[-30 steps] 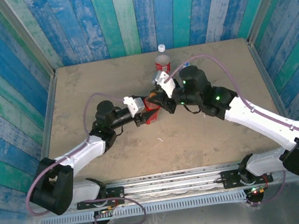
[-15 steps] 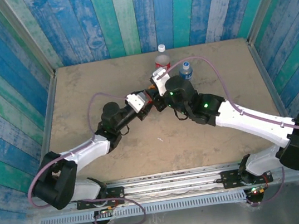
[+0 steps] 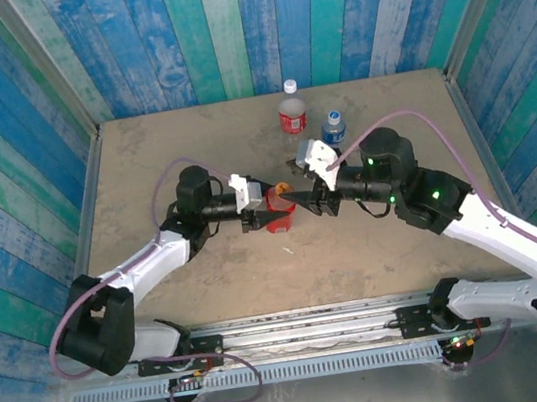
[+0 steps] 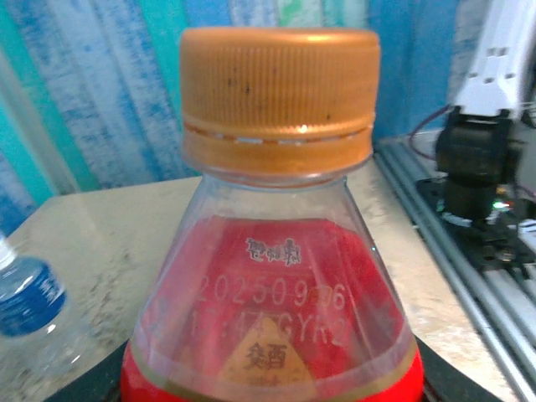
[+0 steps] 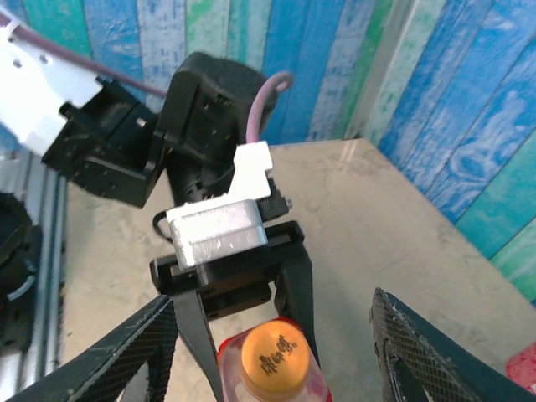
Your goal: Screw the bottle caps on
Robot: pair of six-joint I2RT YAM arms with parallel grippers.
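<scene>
A slim red bottle (image 3: 276, 212) is held upright above mid-table, and my left gripper (image 3: 268, 211) is shut on its body. The orange cap (image 4: 280, 92) sits on its neck above the red bottle's clear shoulder (image 4: 276, 310). In the right wrist view the left gripper's black fingers (image 5: 300, 280) flank the bottle below the orange cap (image 5: 270, 362). My right gripper (image 3: 297, 189) stands open just right of the cap, its mesh pads (image 5: 126, 352) wide on either side and off it. At the back stand a clear red-label bottle (image 3: 292, 115) with a white cap (image 3: 290, 86) and a blue-label bottle (image 3: 335, 130) with a blue cap (image 3: 335, 115).
A thin white scrap (image 3: 289, 250) lies on the table in front of the red bottle. Painted plank walls (image 3: 222, 26) close in the table on three sides. The metal rail (image 3: 297, 323) with the arm bases runs along the near edge.
My right gripper has opened, let go of the orange cap and drawn back to the right. The left arm has brought the red bottle slightly forward and stays shut on it.
</scene>
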